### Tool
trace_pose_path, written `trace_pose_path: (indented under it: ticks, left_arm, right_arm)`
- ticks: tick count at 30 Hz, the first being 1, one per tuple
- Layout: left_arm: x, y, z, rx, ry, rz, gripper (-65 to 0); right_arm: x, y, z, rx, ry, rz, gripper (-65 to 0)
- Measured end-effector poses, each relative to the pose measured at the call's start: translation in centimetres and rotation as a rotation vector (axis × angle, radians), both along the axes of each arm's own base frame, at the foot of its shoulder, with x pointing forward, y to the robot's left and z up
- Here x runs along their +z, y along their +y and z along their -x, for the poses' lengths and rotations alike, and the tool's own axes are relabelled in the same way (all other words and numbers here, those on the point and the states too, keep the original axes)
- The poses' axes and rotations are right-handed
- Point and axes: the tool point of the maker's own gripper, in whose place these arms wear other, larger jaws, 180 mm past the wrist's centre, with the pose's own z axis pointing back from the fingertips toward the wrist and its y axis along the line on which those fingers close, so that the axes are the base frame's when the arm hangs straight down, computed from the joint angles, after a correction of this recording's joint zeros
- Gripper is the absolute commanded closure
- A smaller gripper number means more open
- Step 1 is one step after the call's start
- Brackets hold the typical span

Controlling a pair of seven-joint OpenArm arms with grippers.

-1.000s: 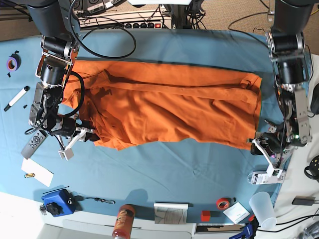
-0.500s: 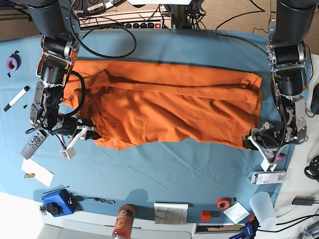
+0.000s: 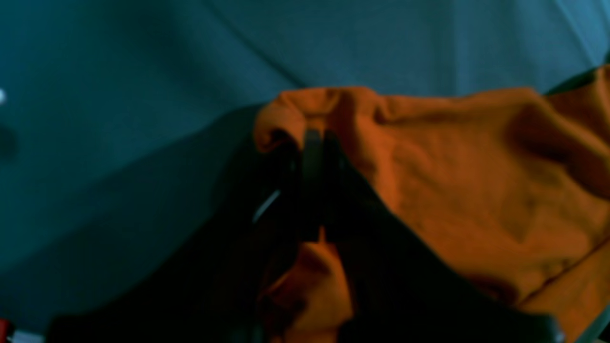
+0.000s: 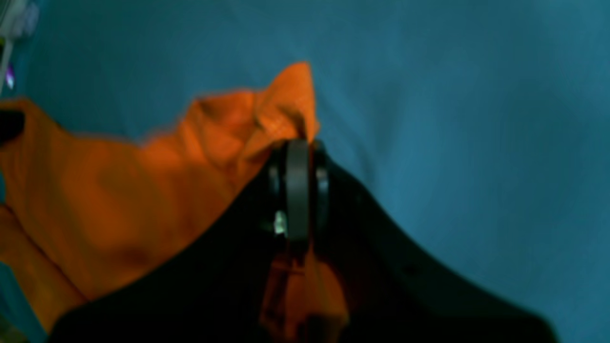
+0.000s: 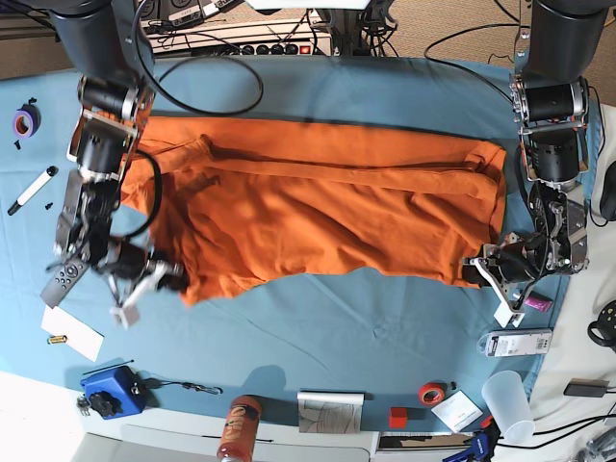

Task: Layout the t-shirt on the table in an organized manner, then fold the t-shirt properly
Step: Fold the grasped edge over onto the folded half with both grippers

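Note:
The orange t-shirt [image 5: 327, 207] lies spread lengthwise across the blue-covered table [image 5: 318, 337], wrinkled, with a long fold along its far side. My left gripper [image 5: 478, 272] is at the shirt's near right corner in the base view. It is shut on a bunched edge of the t-shirt [image 3: 476, 181], seen pinched at the left gripper [image 3: 312, 138] in its wrist view. My right gripper [image 5: 173, 279] is at the near left corner. In the right wrist view the right gripper [image 4: 298, 143] is shut on a peak of t-shirt [image 4: 119, 190] fabric above the table [image 4: 452, 119].
A remote control [image 5: 64, 279], marker [image 5: 32, 190] and purple tape roll [image 5: 24, 121] lie left of the shirt. Along the near edge are a white paper [image 5: 72, 332], blue device [image 5: 108, 390], orange-lidded bottle [image 5: 239, 428], red tape [image 5: 430, 392], plastic cup [image 5: 507, 404] and white device [image 5: 515, 343].
Both grippers have gone from open to shut on the shirt's near corners. The left one moved in to the right corner; the left corner has shifted slightly toward the near edge.

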Motion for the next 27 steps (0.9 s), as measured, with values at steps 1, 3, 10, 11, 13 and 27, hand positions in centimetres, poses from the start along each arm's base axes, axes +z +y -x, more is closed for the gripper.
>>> trace_pose_path:
  ticks: [1, 3, 10, 11, 13, 27]
  left_arm:
    - [0.3, -0.2, -0.1, -0.002, -0.004, 0.011, 0.0]
    - [1.0, -0.3, -0.4, -0.009, -0.021, 0.012, 0.0]
    - [2.6, -0.2, -1.1, -0.019, -0.073, -0.008, 0.0]
    - [2.8, -0.1, -1.1, -0.019, -0.078, -0.011, 0.0]
    - [3.3, 0.3, -1.3, -0.01, -0.092, -0.011, 0.0]
    - [7.5, 2.5, 1.1, 0.028, -0.094, 0.288, 0.0]
  right_arm:
    - [0.8, -0.2, -0.6, 0.0, -0.017, 0.016, 0.0]
    - [1.8, -0.4, -1.4, 0.001, -0.035, 0.039, 0.0]
    - [2.0, -0.4, -1.6, 0.0, -0.041, 0.039, 0.0]
    - [2.3, -0.5, -1.9, -0.008, -0.062, 0.033, 0.0]
    - [3.0, -0.7, -2.6, -0.028, -0.108, 0.029, 0.0]
    - [7.4, -1.1, -3.0, 0.009, -0.197, 0.139, 0.0]
